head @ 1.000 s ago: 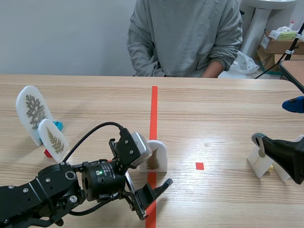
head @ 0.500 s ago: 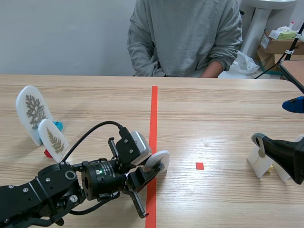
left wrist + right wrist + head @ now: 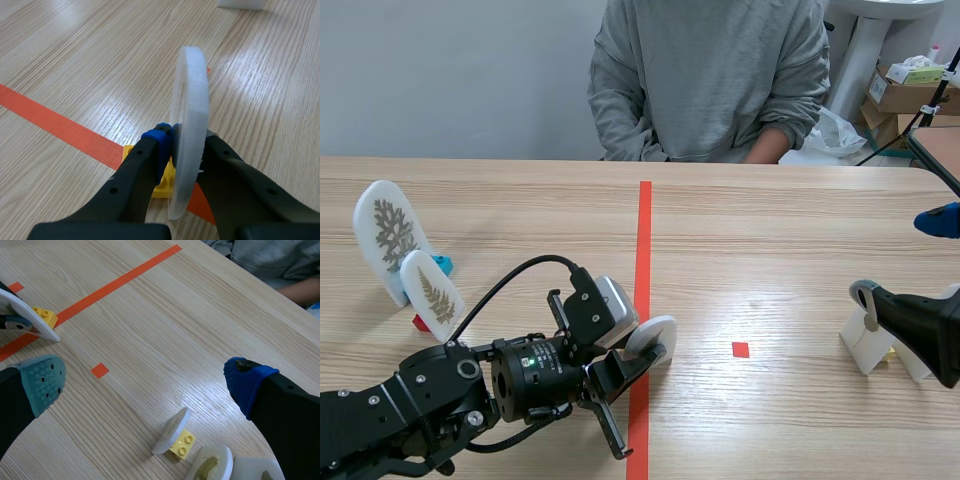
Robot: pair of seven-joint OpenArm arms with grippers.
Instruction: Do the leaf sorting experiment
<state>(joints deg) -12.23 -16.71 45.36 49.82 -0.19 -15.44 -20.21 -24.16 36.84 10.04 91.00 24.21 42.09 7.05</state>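
Leaf card [image 3: 189, 125] on its yellow brick [image 3: 161, 184] sits tilted at the red tape line [image 3: 643, 230], near the robot, pinched edge-on between the left gripper's [image 3: 184, 141] fingers. Right gripper [image 3: 147, 382] hangs wide open above other white cards [image 3: 172, 432] at the right, and two upright leaf cards [image 3: 392, 235] stand far left.

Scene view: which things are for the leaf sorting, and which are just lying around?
For the job:
gripped card, held in the left end effector
big leaf card and small leaf card on the left
white cards by the right arm

Just lying about:
cardboard boxes
plastic bag
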